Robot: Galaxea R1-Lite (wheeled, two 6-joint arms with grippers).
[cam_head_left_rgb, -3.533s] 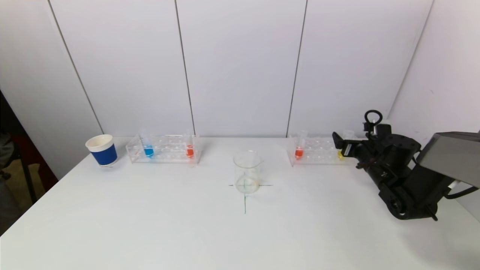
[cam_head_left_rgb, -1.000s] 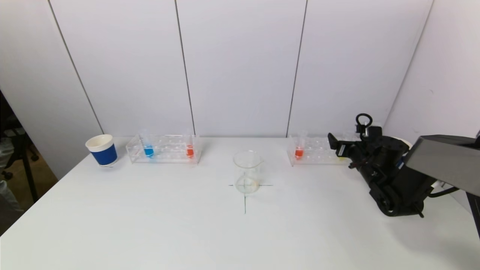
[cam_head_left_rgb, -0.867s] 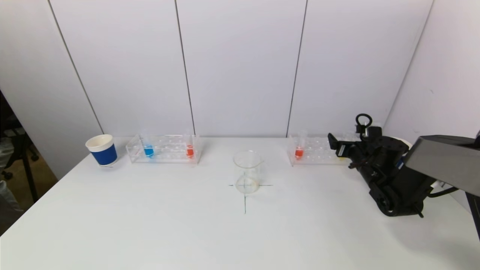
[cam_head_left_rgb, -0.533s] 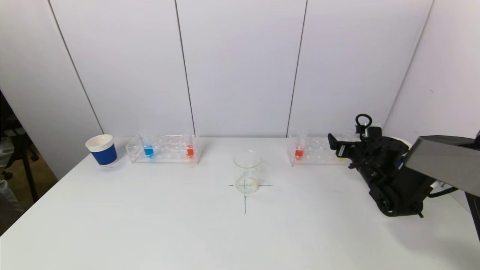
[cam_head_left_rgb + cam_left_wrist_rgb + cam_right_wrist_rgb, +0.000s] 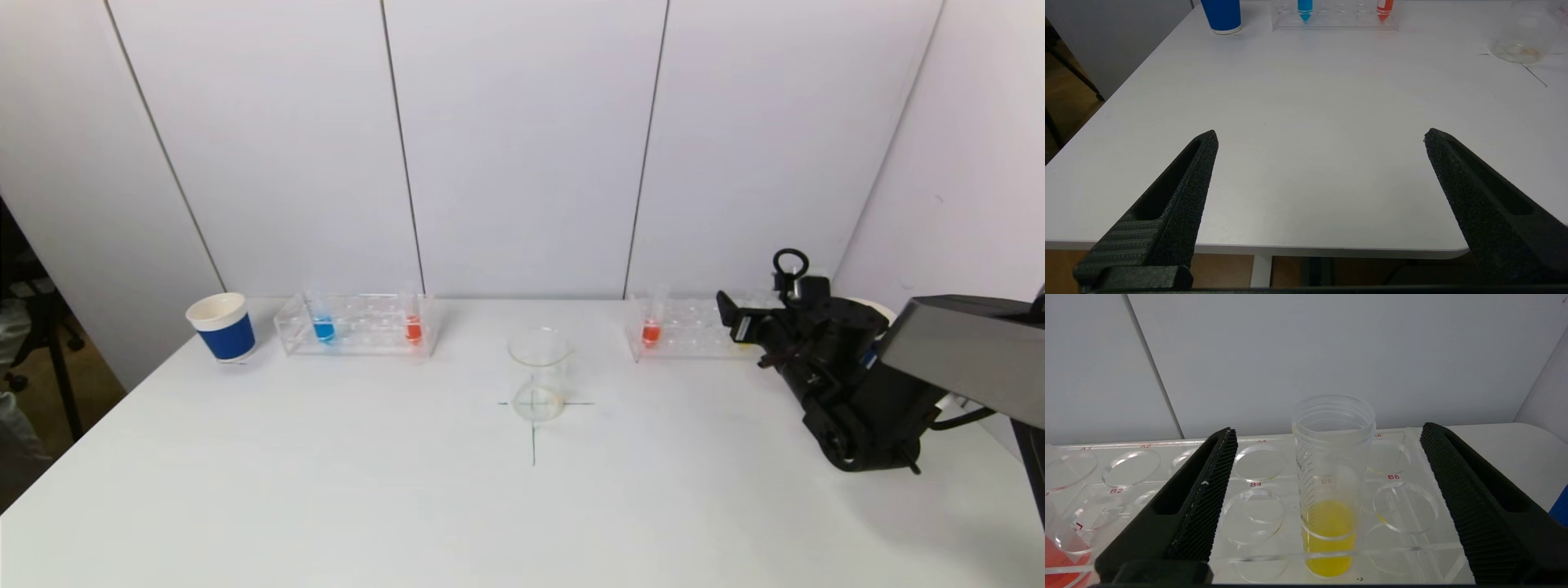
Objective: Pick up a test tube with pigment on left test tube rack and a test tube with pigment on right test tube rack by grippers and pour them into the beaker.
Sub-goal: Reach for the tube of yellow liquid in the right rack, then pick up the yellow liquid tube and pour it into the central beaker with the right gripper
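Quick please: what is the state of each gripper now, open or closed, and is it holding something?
Left gripper: open, holding nothing, above the table.
Right gripper: open around the yellow test tube, not touching it.

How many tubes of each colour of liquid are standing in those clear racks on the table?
Blue tube: 1
Orange-red tubes: 2, one in the left rack, one in the right rack
Yellow tube: 1, between the right hand's open fingers
Total: 4
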